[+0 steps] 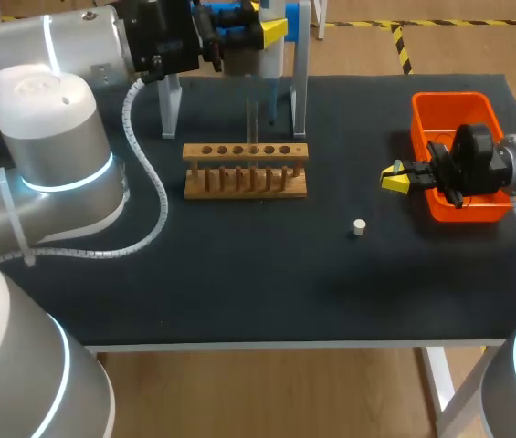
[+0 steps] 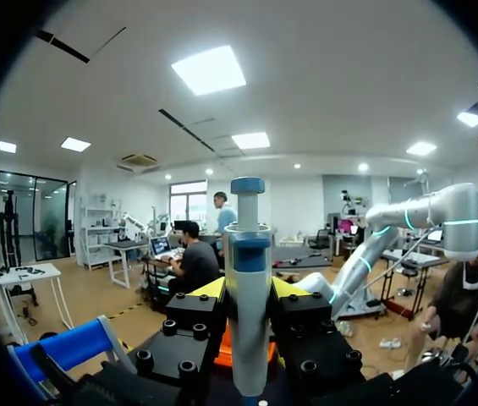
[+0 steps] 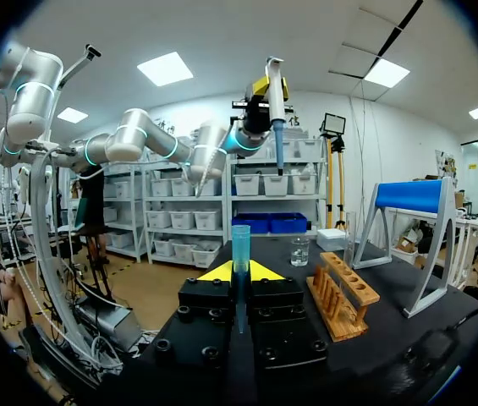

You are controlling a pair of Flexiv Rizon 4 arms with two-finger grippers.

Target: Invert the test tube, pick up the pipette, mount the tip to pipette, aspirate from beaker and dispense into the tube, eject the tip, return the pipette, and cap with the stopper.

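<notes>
Left hand (image 2: 247, 292) clamping pipette (image 2: 248, 245), right hand (image 3: 240, 272) pinching tip (image 3: 240, 241)

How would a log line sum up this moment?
left claw: holding pipette, raised | right claw: holding tip | tube: in rack | stopper: on table

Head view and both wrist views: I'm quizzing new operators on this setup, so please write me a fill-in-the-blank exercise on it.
1. The left gripper is shut on a grey ____ with a blue plunger.
2. The right gripper is shut on a tapered translucent blue plastic ____.
3. The small white stopper lies on the black table, between the wooden test tube rack and the ____ plastic bin.

Missing words: pipette; tip; orange.
</notes>
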